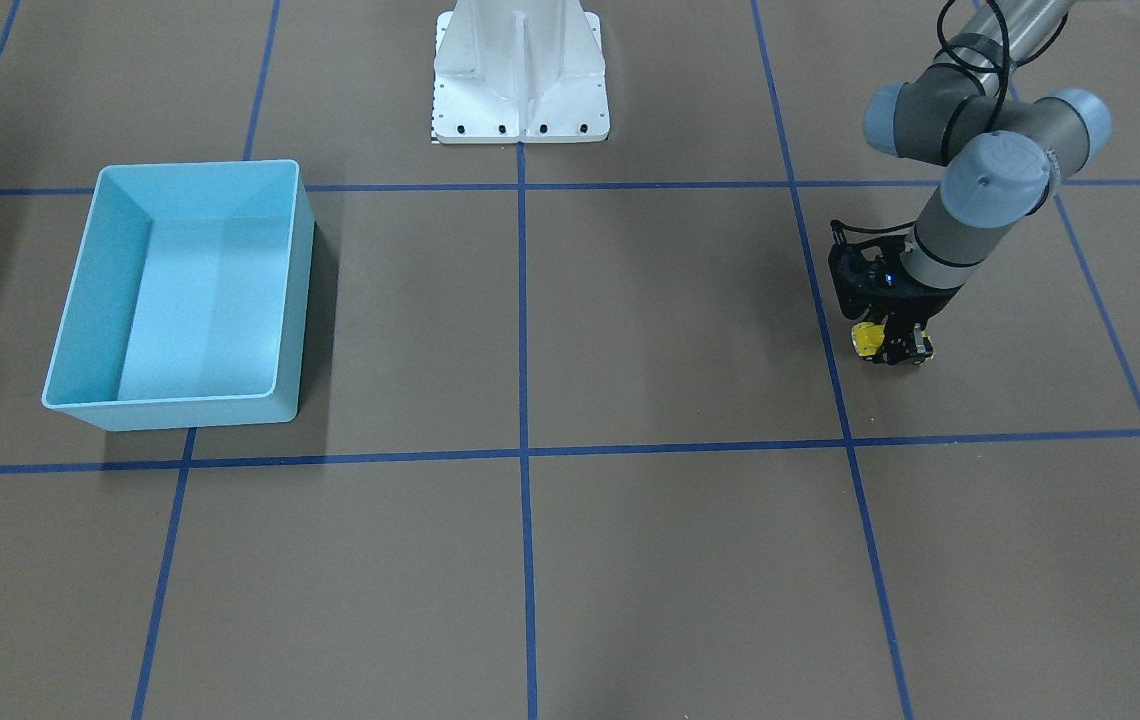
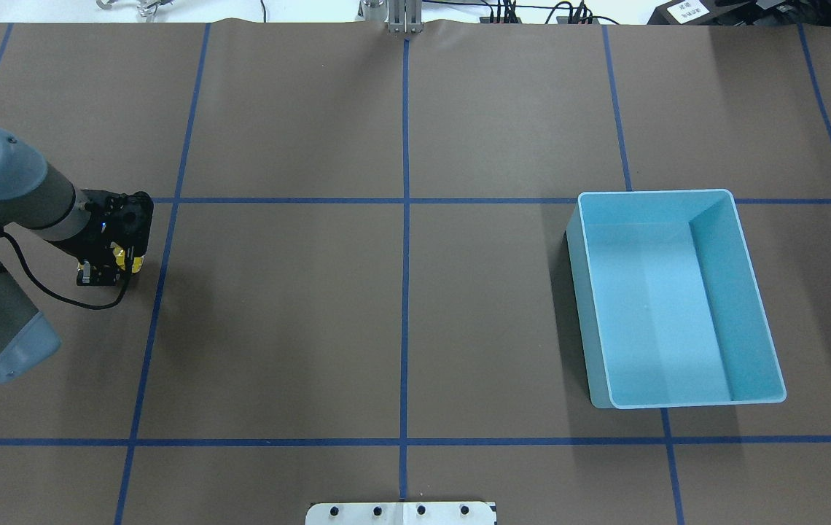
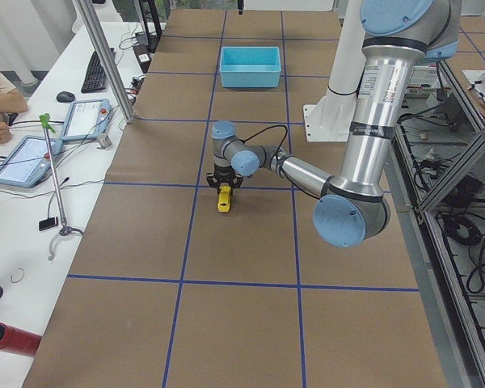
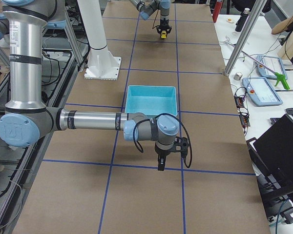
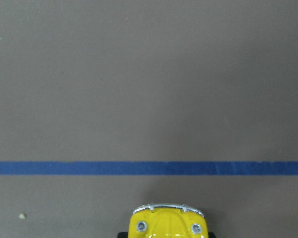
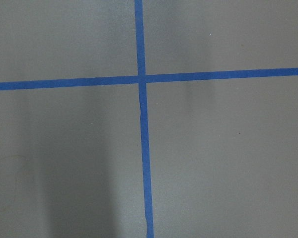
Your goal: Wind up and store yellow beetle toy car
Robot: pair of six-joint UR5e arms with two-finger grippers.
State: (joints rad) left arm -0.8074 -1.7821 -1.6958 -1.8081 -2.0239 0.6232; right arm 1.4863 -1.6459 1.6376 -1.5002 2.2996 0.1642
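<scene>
Here, brown paper gridded with blue tape covers the worktop, and a light blue bin sits well apart. The left pincer clamps the glossy yellow beetle toy car, which has chrome headlights. Whether the right pincer is apart or together, I cannot tell.

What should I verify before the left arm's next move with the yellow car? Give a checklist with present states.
1. yellow beetle toy car sits within the left gripper: ok.
2. Grip closed on the car: ok.
3. Car's wheels on the table: cannot tell.
4. light blue bin upright and empty: ok.
5. Table between car and bin free of objects: ok.
6. right gripper off that path: ok.
</scene>
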